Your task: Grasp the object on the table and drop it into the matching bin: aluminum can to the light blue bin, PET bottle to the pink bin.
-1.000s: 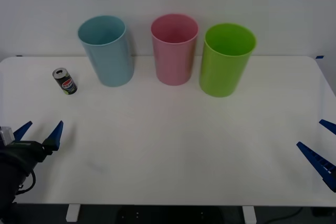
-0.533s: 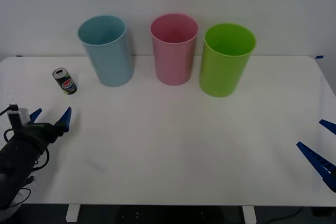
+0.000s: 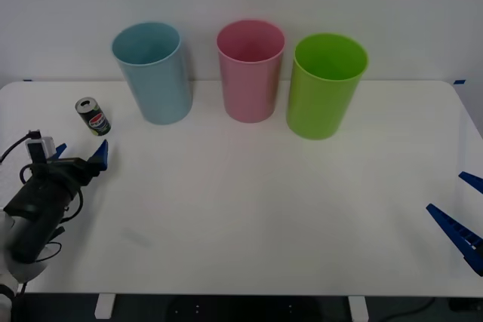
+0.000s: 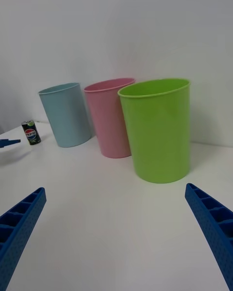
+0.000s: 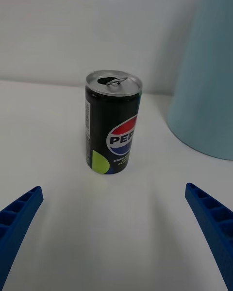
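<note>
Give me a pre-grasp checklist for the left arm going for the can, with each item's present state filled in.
1. Left gripper open: ok; its blue fingers stand wide apart.
2. Aluminum can upright on the table: ok, silver top up.
3. Can centred between the fingers: ok in the left wrist view.
4. Fingers around the can: not ok; the gripper stands short of it, so more approach is needed.
5. Room beside the light blue bin: ok; can and bin stand apart.
6. Right gripper out of the way: ok, open at the table's far right edge.
</note>
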`<act>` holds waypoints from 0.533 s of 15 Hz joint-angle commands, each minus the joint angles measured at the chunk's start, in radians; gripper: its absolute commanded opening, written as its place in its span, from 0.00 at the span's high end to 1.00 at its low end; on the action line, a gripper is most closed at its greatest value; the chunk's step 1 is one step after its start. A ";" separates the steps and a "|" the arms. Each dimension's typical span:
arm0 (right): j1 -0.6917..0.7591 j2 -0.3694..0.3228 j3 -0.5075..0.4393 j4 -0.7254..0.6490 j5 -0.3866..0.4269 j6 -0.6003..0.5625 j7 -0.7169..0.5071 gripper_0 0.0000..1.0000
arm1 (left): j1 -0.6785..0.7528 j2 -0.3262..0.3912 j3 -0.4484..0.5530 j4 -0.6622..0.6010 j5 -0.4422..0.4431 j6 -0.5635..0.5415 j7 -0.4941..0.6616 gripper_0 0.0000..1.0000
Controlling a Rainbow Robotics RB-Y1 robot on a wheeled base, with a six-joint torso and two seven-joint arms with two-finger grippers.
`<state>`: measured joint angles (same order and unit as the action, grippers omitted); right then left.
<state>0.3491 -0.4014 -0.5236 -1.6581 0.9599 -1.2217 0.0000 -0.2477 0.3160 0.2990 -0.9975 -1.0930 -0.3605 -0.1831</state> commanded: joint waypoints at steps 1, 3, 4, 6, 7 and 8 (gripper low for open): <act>0.000 0.000 0.000 0.000 0.000 0.000 0.000 0.00 | -0.047 -0.006 0.000 0.037 -0.011 0.040 -0.003 0.00; 0.000 0.000 0.000 0.000 0.000 0.000 0.000 0.00 | -0.068 -0.020 0.000 0.045 -0.022 0.077 -0.001 0.00; 0.000 0.000 0.000 0.000 0.000 0.000 0.000 0.00 | -0.081 -0.031 0.000 0.045 -0.036 0.103 -0.001 0.00; 0.000 0.000 0.000 0.000 0.000 0.000 0.000 0.00 | -0.113 -0.044 0.003 0.069 -0.053 0.133 -0.004 0.00; 0.000 0.000 0.000 0.000 0.000 0.000 0.000 0.00 | -0.133 -0.044 0.009 0.095 -0.061 0.135 -0.004 0.00; 0.000 0.000 0.000 0.000 0.000 0.000 0.000 0.00 | -0.153 -0.044 0.017 0.120 -0.070 0.135 -0.009 0.00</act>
<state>0.3490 -0.4014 -0.5236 -1.6581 0.9599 -1.2217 0.0000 -0.3853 0.2716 0.3105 -0.8960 -1.1560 -0.2258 -0.1890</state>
